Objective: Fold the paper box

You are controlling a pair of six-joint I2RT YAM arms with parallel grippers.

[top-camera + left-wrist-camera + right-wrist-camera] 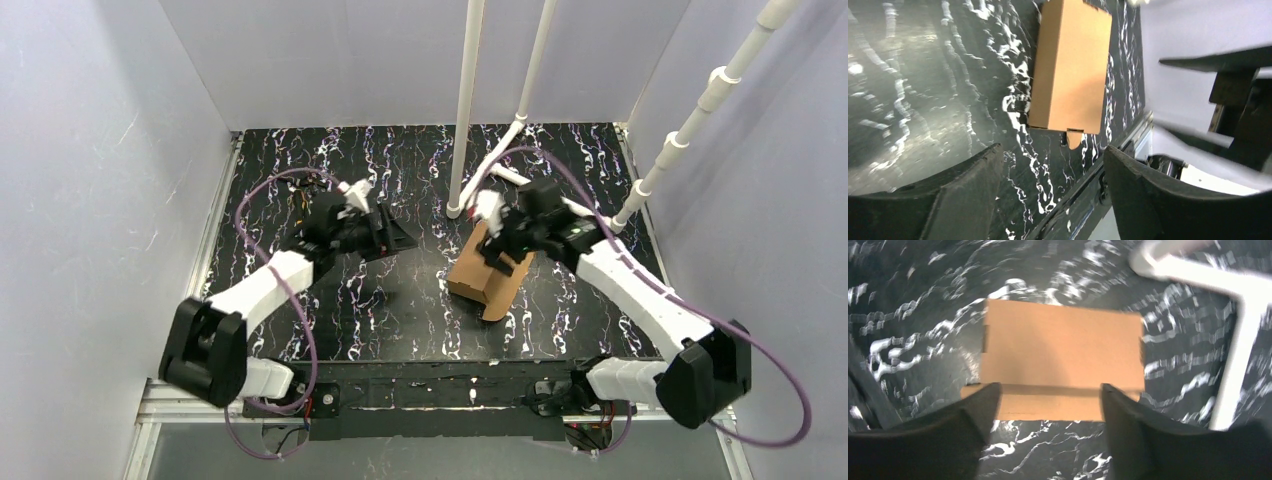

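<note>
The paper box (472,272) is brown cardboard, folded into a rectangular shape, and lies on the black marbled table right of centre. A flap (503,292) sticks out at its near end. My right gripper (508,248) hovers over the box's far right side with its jaws open. In the right wrist view the box (1063,352) fills the middle, and the open gripper (1048,397) has its fingertips over the box's near strip, in from both ends. My left gripper (400,238) is open, left of the box and apart from it. In the left wrist view the box (1070,65) lies beyond the empty gripper (1053,167).
White pipes (465,110) stand on the table just behind the box, and another (690,125) slants at the right. One pipe (1243,340) shows at the right of the right wrist view. The table's front rail (1128,145) runs along its near edge. White walls enclose the table.
</note>
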